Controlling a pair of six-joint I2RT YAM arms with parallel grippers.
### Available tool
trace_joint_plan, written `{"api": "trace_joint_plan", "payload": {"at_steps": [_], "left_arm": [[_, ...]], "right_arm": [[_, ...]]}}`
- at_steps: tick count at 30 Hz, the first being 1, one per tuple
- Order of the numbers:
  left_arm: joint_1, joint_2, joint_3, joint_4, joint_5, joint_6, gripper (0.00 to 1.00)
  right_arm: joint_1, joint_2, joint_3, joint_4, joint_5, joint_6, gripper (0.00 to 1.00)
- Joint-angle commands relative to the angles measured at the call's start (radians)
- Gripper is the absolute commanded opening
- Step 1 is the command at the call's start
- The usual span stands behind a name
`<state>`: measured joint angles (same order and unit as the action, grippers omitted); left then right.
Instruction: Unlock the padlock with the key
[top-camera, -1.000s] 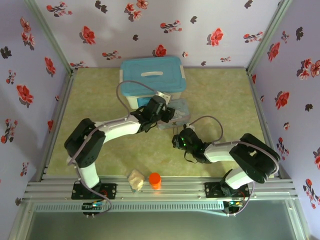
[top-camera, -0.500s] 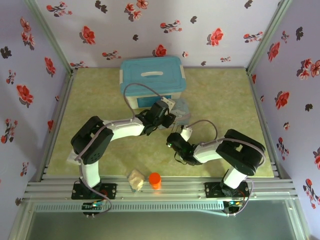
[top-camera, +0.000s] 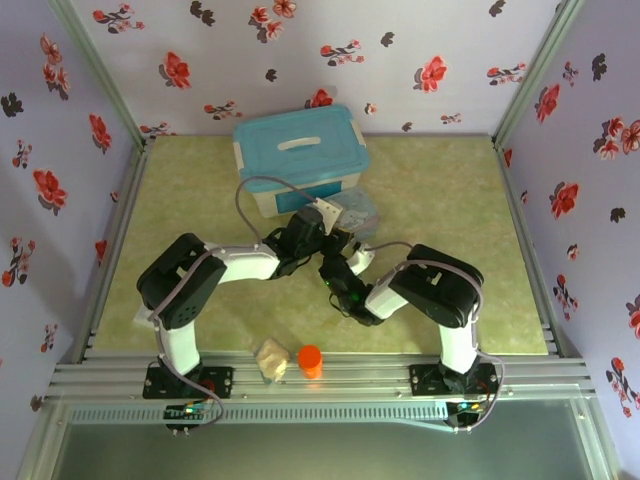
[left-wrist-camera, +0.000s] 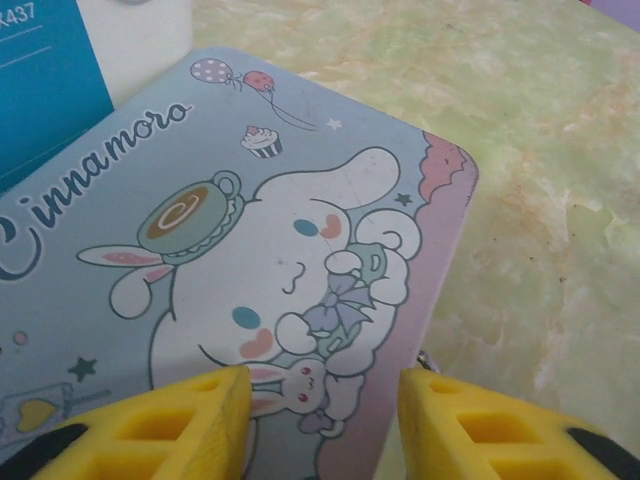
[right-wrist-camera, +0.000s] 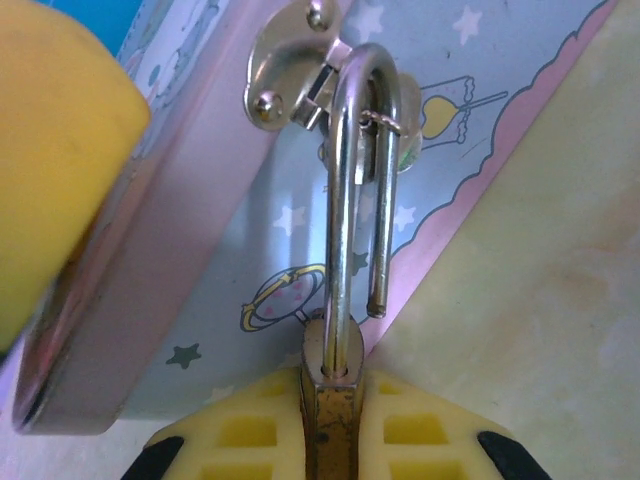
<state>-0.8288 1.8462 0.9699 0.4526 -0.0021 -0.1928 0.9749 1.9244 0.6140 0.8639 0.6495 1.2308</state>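
Top external view first: our left gripper (top-camera: 318, 238) sits much where it was a second ago, at the tin (top-camera: 362, 212). Our right gripper (top-camera: 342, 272) has swung in from well apart and is now just beside it, so both arms work at one spot. From the left wrist, the tin's lid runs out ahead of the left fingers (left-wrist-camera: 190, 415), one over the lid and the other off its edge. We cannot tell whether they clamp the tin or merely straddle it. From the right wrist, the right fingers (right-wrist-camera: 250, 430) are clenched on the padlock (right-wrist-camera: 335, 420), with its brass body pinched between them. Beyond the fingertips the silvery shackle (right-wrist-camera: 345, 180) threads the tin's hasp (right-wrist-camera: 290, 60). Its short leg hangs free of the body, so we judge the lock already sprung, with only unhooking left.
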Motion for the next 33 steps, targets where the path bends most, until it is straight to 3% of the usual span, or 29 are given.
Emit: {"api": "trace_joint_plan", "payload": {"at_steps": [1, 6, 10, 15, 25, 33], "left_arm": [[-0.013, 0.056, -0.05, -0.173, 0.097, -0.036, 0.42], [-0.012, 0.061, -0.051, -0.182, 0.097, -0.035, 0.42], [-0.011, 0.068, -0.063, -0.18, 0.098, -0.037, 0.42], [-0.012, 0.071, -0.081, -0.177, 0.107, -0.043, 0.41], [-0.011, 0.066, -0.094, -0.173, 0.106, -0.043, 0.41], [-0.012, 0.069, -0.106, -0.158, 0.106, -0.053, 0.4]], "right_arm": [[-0.021, 0.014, 0.041, 0.09, 0.001, -0.016, 0.0], [-0.058, -0.032, -0.009, 0.063, 0.011, -0.021, 0.0], [-0.125, -0.027, -0.056, 0.188, -0.057, -0.015, 0.0], [-0.155, -0.055, -0.079, 0.227, -0.044, -0.055, 0.0], [-0.225, -0.161, -0.097, 0.12, -0.045, -0.074, 0.0], [-0.259, -0.126, -0.067, 0.139, -0.09, -0.033, 0.0]]}}
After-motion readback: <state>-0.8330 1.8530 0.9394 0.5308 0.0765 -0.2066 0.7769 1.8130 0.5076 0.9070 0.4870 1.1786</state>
